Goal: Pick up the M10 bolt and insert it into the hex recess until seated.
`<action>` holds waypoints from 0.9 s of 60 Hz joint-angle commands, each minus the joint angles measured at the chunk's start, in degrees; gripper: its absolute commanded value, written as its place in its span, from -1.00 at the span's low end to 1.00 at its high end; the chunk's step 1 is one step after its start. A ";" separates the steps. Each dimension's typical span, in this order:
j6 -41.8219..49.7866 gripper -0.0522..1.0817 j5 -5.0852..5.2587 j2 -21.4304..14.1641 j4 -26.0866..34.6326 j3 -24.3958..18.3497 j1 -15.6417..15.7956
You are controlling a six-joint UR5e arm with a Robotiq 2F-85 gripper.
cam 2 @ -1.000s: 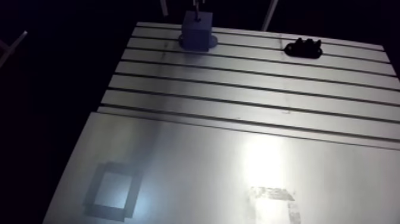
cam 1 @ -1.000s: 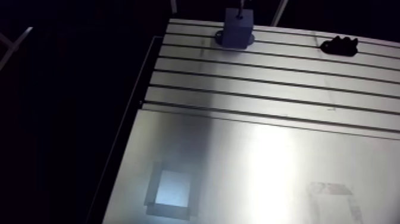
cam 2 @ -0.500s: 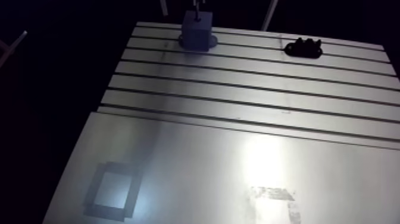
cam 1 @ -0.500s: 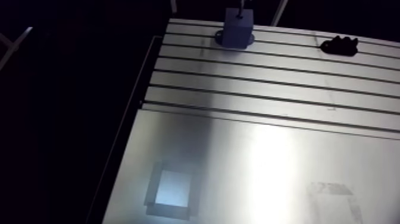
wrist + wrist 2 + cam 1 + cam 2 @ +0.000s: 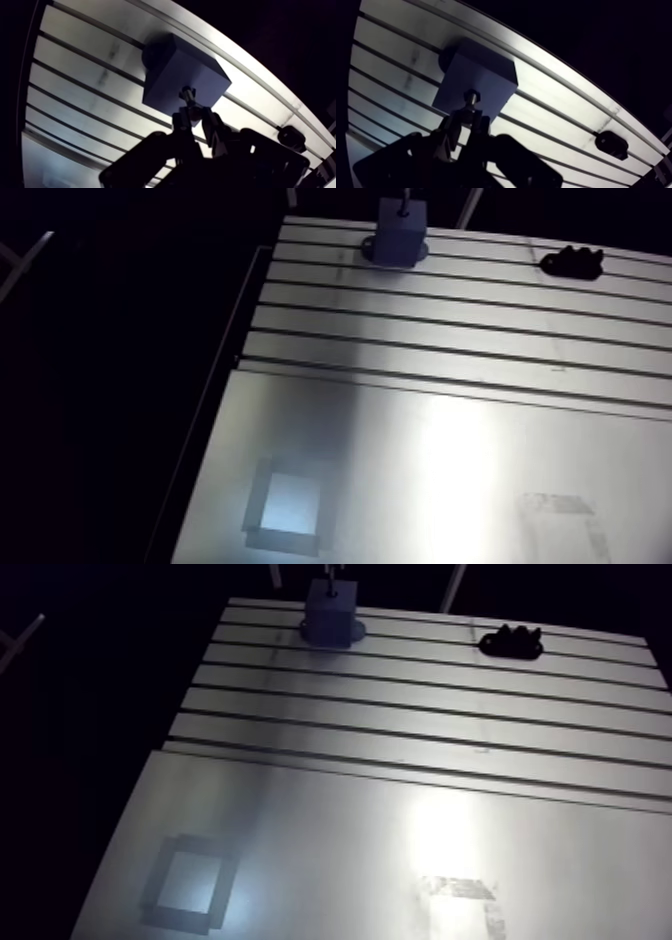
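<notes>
A blue block [image 5: 175, 75] on a round base stands on the slotted table [image 5: 420, 338] near its far edge. In the wrist view my gripper [image 5: 194, 114] is shut on a small metal bolt [image 5: 187, 95]. The bolt sticks out past the fingertips, and its end lies over the block's top face. I cannot tell whether the bolt touches the block. The hex recess shows dark around the bolt's end. In the arm view the block [image 5: 402, 233] sits at the top, with only a thin dark tip above it.
A black fixture [image 5: 571, 262] lies on the far rail to the right of the block, and also shows in the wrist view [image 5: 611, 144]. Two taped squares [image 5: 285, 506] [image 5: 560, 523] mark the smooth plate nearer the camera. The table's left edge [image 5: 215, 388] drops into darkness.
The whole arm view has shifted slightly, so the camera moved a little. Block, fixture and tape squares keep their places on the table.
</notes>
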 commanded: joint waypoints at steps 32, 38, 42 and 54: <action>-0.09 0.92 -0.11 0.29 0.00 -0.14 -0.01; -0.09 0.92 -0.11 0.27 0.00 0.03 0.06; -0.09 0.92 -0.04 0.29 -0.09 0.04 0.08; -0.09 0.92 -0.11 0.29 -0.09 0.02 0.08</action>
